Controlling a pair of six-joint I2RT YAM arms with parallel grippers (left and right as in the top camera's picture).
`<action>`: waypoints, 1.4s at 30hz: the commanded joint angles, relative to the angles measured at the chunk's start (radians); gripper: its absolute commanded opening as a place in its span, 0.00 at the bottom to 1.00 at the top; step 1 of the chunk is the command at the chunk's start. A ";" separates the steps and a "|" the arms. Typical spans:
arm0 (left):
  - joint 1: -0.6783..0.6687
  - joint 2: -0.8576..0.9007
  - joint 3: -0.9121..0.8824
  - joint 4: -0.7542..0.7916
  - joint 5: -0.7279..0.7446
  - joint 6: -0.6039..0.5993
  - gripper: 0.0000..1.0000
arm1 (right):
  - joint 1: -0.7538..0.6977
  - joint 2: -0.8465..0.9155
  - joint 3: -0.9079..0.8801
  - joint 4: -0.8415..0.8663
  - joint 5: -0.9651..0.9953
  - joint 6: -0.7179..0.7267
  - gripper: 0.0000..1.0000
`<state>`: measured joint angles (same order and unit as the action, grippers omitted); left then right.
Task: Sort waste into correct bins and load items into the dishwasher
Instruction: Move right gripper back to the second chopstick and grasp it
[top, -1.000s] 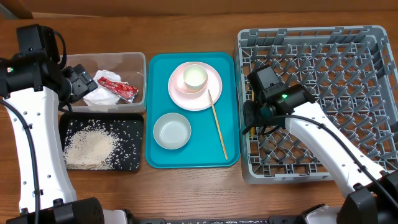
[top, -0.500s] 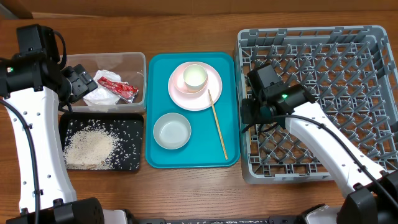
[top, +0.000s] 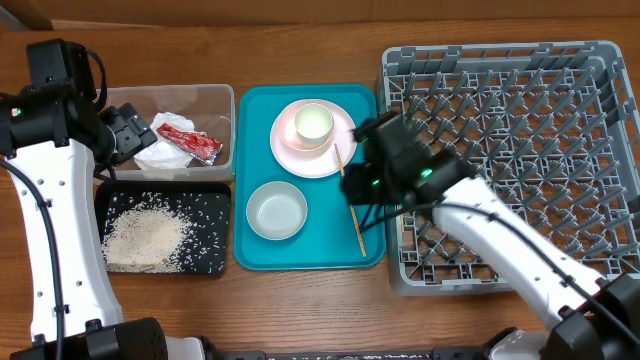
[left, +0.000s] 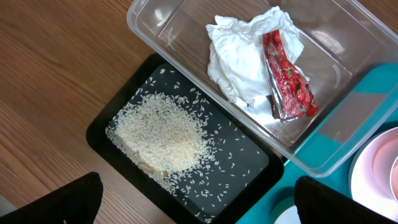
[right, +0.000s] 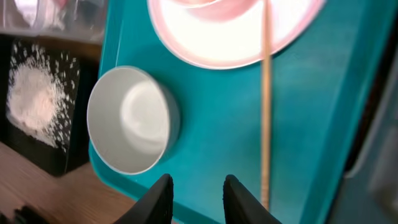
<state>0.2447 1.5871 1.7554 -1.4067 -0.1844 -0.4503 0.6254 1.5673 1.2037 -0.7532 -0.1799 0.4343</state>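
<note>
Right pincer (right: 198, 188) — slightly parted, empty — over the teal tray (right: 305, 130), chopstick (right: 265, 99) just beside it

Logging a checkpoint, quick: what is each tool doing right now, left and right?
Left tool: wide open, empty.
Right tool: slightly open, empty, over the teal tray near the chopstick.
</note>
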 joint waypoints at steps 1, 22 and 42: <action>0.003 0.003 0.014 0.000 -0.006 -0.003 1.00 | 0.088 -0.005 -0.002 0.010 0.173 0.016 0.30; 0.003 0.003 0.014 0.000 -0.006 -0.003 1.00 | 0.197 0.156 -0.007 0.049 0.421 0.016 0.31; 0.003 0.003 0.014 0.000 -0.006 -0.002 1.00 | 0.197 0.279 -0.007 0.094 0.475 0.050 0.35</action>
<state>0.2447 1.5871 1.7554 -1.4067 -0.1844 -0.4503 0.8188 1.8263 1.2015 -0.6659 0.2771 0.4713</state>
